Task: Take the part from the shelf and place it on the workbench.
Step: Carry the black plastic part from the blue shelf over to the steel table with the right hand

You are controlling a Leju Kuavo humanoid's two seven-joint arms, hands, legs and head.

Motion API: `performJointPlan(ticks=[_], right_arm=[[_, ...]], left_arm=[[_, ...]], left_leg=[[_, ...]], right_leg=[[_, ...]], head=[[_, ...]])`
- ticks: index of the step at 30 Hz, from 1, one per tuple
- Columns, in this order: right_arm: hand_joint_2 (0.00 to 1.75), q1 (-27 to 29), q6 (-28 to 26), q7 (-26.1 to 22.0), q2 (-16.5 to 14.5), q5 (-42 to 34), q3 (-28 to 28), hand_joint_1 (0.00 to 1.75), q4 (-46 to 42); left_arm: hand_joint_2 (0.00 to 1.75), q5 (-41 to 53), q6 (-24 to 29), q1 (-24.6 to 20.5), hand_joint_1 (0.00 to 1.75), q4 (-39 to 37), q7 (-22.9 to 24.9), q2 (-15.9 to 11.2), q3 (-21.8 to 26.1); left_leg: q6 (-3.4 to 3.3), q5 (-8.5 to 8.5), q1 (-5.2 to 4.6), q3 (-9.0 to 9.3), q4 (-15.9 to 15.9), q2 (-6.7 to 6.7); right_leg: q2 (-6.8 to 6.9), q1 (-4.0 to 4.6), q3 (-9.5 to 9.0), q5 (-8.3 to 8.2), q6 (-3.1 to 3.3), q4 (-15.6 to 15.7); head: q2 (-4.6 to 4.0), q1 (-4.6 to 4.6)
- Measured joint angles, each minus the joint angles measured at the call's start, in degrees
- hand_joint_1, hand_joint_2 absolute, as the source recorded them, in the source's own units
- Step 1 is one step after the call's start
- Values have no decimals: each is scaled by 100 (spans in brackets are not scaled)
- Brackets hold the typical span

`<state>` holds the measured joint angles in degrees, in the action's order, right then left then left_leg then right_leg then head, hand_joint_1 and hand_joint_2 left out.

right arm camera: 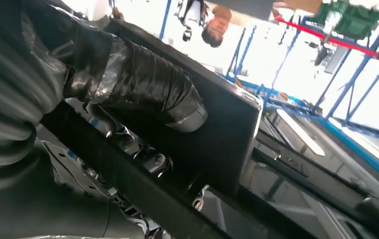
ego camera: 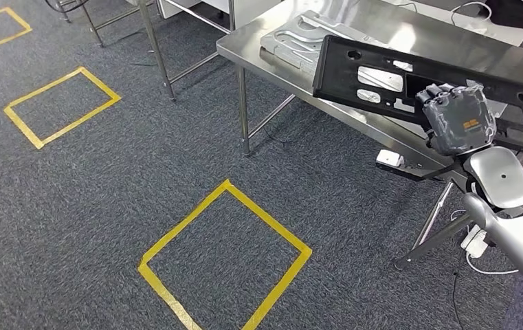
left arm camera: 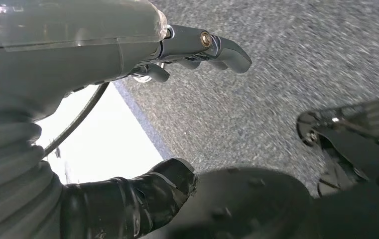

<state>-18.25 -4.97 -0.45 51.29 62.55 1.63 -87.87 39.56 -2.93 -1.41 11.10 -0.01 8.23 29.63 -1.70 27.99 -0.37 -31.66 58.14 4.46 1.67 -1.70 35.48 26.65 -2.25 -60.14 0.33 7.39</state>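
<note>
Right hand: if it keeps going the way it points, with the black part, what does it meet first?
Probably the steel workbench: the right hand holds the black part above the top, pointing across it. The grey metal plate lying there sits near the part's far end. Depth is unclear.

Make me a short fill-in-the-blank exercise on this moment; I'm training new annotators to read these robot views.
1. The long black part is held by the robot's ____ hand.
2. The squares taped on the carpet are ____ in colour.
3. A flat grey metal plate lies on the steel ____.
4. The left hand holds ____.

Missing words: right; yellow; workbench; nothing
</note>
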Motion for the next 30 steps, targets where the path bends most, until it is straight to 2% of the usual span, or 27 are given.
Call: performJointPlan(ticks=[1,3,5,7,8,9,10,11,13,15,16,17,18,19,21,22,23,24,25,27,28,29,30], right_arm=[[175,26,-5,0,6,-1,-17,175,-9],[175,54,-11,1,22,-4,-61,175,-31],[175,60,-15,1,38,-14,-102,175,-58],[175,68,-15,0,43,-33,-119,175,-74],[175,73,-14,-1,43,-44,-120,175,-75],[175,76,-13,-2,43,-55,-122,175,-77],[175,76,-13,-3,43,-63,-125,175,-78],[175,75,-11,-3,43,-67,-130,175,-79],[175,69,-4,-5,41,-69,-136,175,-79],[175,71,9,-18,39,-55,-125,175,-77],[175,74,9,-32,52,-25,-117,175,-76],[175,79,3,-51,75,11,-110,175,-77],[175,71,-7,-70,107,51,-105,175,-76],[175,45,-18,-84,139,86,-101,175,-77],[175,-8,-34,-96,169,119,-89,175,-76],[175,-17,-37,-102,171,127,-78,175,-75],[175,-15,-39,-107,171,130,-65,175,-74],[175,-9,-39,-111,172,130,-53,175,-73],[175,-6,-39,-115,175,130,-45,175,-72],[175,-10,-40,-114,189,131,-42,175,-71],[175,-15,-40,-114,194,131,-38,175,-69],[175,-27,-41,-115,202,131,-32,175,-68],[175,-35,-42,-116,212,131,-26,175,-66]], left_arm=[[175,1,0,-11,0,1,-1,1,1],[175,2,0,-23,0,2,-3,1,1],[175,4,-1,-12,0,2,-10,1,2],[175,6,-2,-1,0,2,-20,1,3],[175,7,-2,4,0,2,-26,1,4],[175,10,-2,7,0,2,-31,1,6],[175,15,-2,9,0,2,-37,1,8],[175,21,-2,10,0,2,-41,1,11],[175,40,-3,11,0,2,-46,-8,21],[175,61,-3,8,0,2,-50,-16,30],[175,68,-3,2,0,2,-51,-15,33],[175,73,-2,-4,0,2,-51,-13,36],[175,78,-3,-8,0,2,-52,-11,40],[175,80,-3,-6,0,2,-52,-9,44],[175,83,-3,4,0,2,-53,-10,52],[175,83,-2,8,0,2,-53,-11,57],[175,83,-2,9,0,2,-54,-11,60],[175,82,-3,9,0,2,-54,-9,63],[175,82,-3,11,0,2,-54,-6,67],[175,83,-4,17,0,2,-54,-1,74],[175,84,-4,14,0,2,-54,0,78],[175,91,-4,8,0,2,-55,1,81],[175,100,-5,2,0,1,-57,2,83]], left_leg=[[21,18,0,2,4,17],[68,154,25,-55,170,-116],[96,469,50,-329,751,-332],[84,735,50,-725,1502,-392],[62,740,47,-851,1699,-395],[26,640,38,-888,1698,-402],[-26,442,24,-817,1468,-427],[-93,202,4,-672,1085,-490],[-226,-80,-18,-365,373,-705],[-286,-91,-34,-228,74,-797],[-288,-100,-46,-183,-13,-752],[-293,-112,-49,-119,-91,-705],[-296,-127,-44,-42,-174,-664],[-296,-138,-40,29,-228,-624],[-291,-135,-36,99,-268,-565],[-286,-120,-35,111,-264,-536],[-276,-96,-33,127,-259,-513],[-263,-64,-29,155,-250,-492],[-245,-23,-21,193,-237,-474],[-189,86,0,294,-206,-444],[-155,136,8,333,-187,-427],[-114,178,10,346,-176,-413],[-74,210,8,351,-172,-397]], right_leg=[[-45,-2,7,6,74,-15],[-128,-5,5,3,166,-7],[-206,2,-4,3,228,1],[-301,33,-4,10,256,0],[-356,52,-8,15,266,-1],[-416,71,-15,21,275,-1],[-481,86,-25,27,281,0],[-543,97,-36,33,286,2],[-661,95,-41,36,271,20],[-754,57,-37,-3,215,40],[-783,41,-47,-43,181,40],[-759,31,-51,-63,153,26],[-661,39,-43,-50,129,-31],[-531,51,2,31,110,-140],[-286,58,266,338,66,-661],[-243,44,458,490,46,-1003],[-227,23,618,571,21,-1264],[-216,2,698,544,1,-1355],[-203,-15,669,396,-21,-1230],[-161,-28,366,-52,-51,-530],[-134,-9,239,-159,-56,-212],[-113,18,149,-192,-25,-9],[-106,48,124,-142,24,64]], head=[[0,-1],[0,0],[-1,1],[-1,0],[-1,0],[-1,0],[-1,0],[-1,0],[-1,2],[1,3],[1,2],[1,3],[1,4],[0,6],[-1,7],[-1,6],[-1,6],[-1,6],[-1,6],[-1,6],[-1,6],[-1,8],[-1,12]])
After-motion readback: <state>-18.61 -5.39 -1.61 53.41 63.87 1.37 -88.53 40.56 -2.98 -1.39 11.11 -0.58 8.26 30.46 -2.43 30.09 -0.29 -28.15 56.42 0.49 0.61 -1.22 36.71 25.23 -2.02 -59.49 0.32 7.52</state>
